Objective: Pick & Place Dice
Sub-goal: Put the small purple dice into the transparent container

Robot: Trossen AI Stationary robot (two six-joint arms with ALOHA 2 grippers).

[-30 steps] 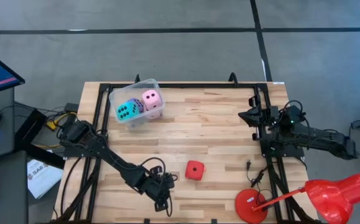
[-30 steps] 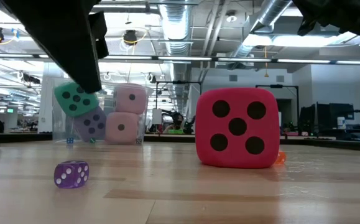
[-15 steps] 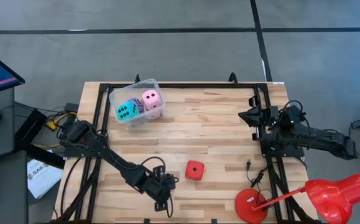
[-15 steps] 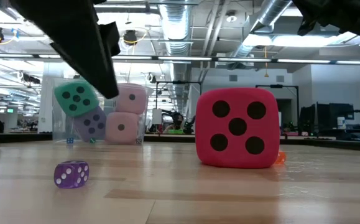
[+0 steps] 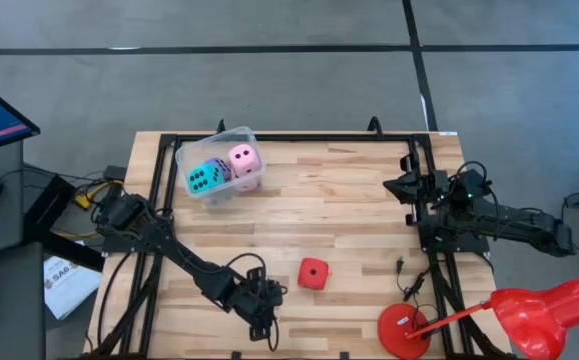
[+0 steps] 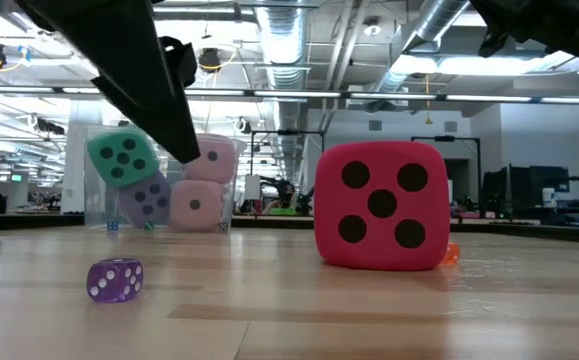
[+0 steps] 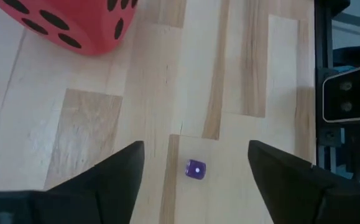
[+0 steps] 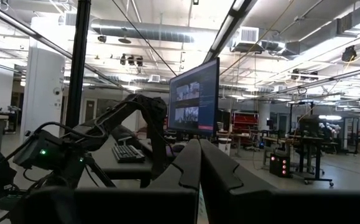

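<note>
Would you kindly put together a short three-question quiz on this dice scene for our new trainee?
1. True or false: the red die lies inside the clear tub.
2. Multiple choice: what lies on the table between the fingers of the left gripper in the left wrist view? A) a cyan die B) a small purple die C) nothing
3. Short answer: which arm waits at the table's right edge with its gripper shut?

Key
1. False: it lies on the bare wooden table, apart from the tub.
2. B: the fingers are open, not touching it.
3. The right arm; right gripper.
</note>
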